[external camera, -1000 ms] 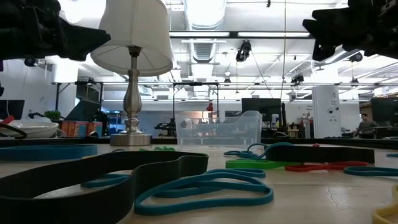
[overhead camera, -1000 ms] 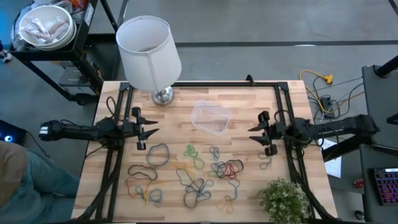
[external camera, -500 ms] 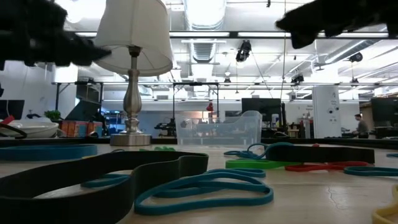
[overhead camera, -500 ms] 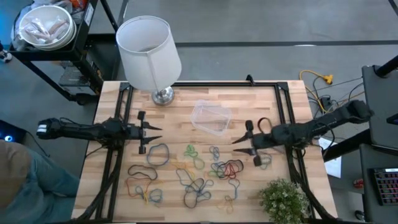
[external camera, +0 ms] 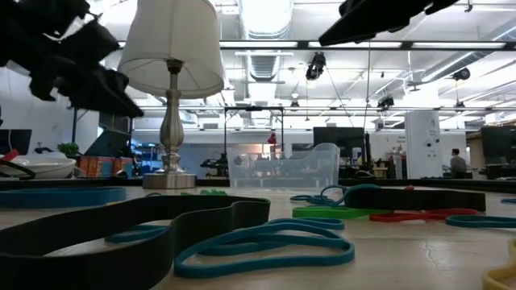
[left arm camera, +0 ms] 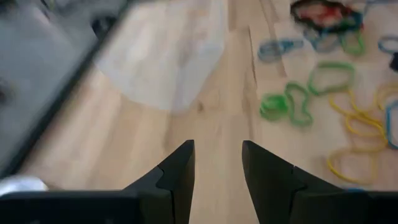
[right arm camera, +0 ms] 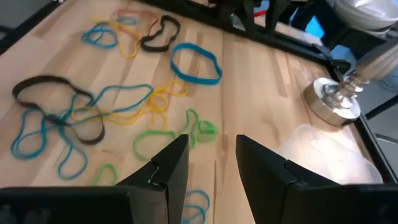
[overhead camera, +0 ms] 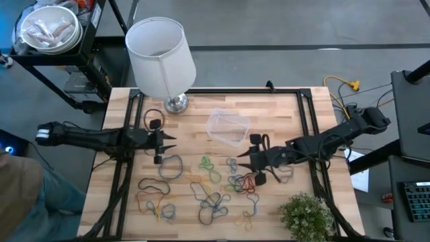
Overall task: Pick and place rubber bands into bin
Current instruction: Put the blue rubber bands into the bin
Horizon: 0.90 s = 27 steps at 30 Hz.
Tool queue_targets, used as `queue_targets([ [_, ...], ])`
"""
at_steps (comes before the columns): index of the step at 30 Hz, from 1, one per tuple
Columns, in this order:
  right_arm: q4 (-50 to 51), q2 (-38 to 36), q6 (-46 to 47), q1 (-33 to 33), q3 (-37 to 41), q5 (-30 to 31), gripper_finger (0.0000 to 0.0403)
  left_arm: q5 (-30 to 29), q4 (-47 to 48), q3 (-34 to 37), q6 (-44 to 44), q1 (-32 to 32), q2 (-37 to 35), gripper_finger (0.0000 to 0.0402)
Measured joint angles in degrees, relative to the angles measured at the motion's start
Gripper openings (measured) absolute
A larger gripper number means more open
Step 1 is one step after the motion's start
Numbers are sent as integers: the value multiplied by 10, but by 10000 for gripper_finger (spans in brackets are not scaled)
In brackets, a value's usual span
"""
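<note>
Many coloured rubber bands (overhead camera: 209, 185) lie flat on the near half of the wooden table; they also show in the right wrist view (right arm camera: 93, 118) and close up in the low view (external camera: 266, 243). The clear bin (overhead camera: 228, 126) stands on its base behind them, near the table's middle. My left gripper (overhead camera: 172, 143) hovers open at the table's left, beside a blue band (overhead camera: 170, 166). My right gripper (overhead camera: 246, 160) hovers open above the right part of the pile, just right of the green bands (right arm camera: 180, 138). Nothing is between either pair of fingers.
A lamp with a white shade (overhead camera: 161, 55) stands on its metal base (overhead camera: 176, 103) at the far left, near the bin. A small green plant (overhead camera: 306, 215) sits at the near right corner. A white bowl (overhead camera: 48, 28) rests on a cart off the table.
My right gripper has swung from the table's right edge toward the left and a little toward the near edge, out over the rubber bands, tipping its fingers downward. My left gripper has stayed near its place and tipped its fingers down. No band has moved.
</note>
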<state>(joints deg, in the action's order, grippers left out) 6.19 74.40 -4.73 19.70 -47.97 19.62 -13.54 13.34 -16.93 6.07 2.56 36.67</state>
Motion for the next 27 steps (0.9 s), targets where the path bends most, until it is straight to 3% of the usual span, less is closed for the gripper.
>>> queue_targets([
  [4, 36, -1, 15, 6, -5, 0, 128, 2, 15, -37, -38, 8, 113, 118],
  [8, 61, -15, 31, 8, 1, 0, 128, 6, 99, -85, -83, 18, 236, 118],
  [14, 71, -31, 31, 8, 8, 0, 128, 5, 130, -153, -103, 21, 372, 118],
  [19, 72, -34, 32, 8, 15, -2, 128, 32, 132, -184, -116, 22, 431, 118],
  [27, 73, -42, 31, 8, 24, -4, 128, 41, 132, -189, -119, 26, 446, 102],
])
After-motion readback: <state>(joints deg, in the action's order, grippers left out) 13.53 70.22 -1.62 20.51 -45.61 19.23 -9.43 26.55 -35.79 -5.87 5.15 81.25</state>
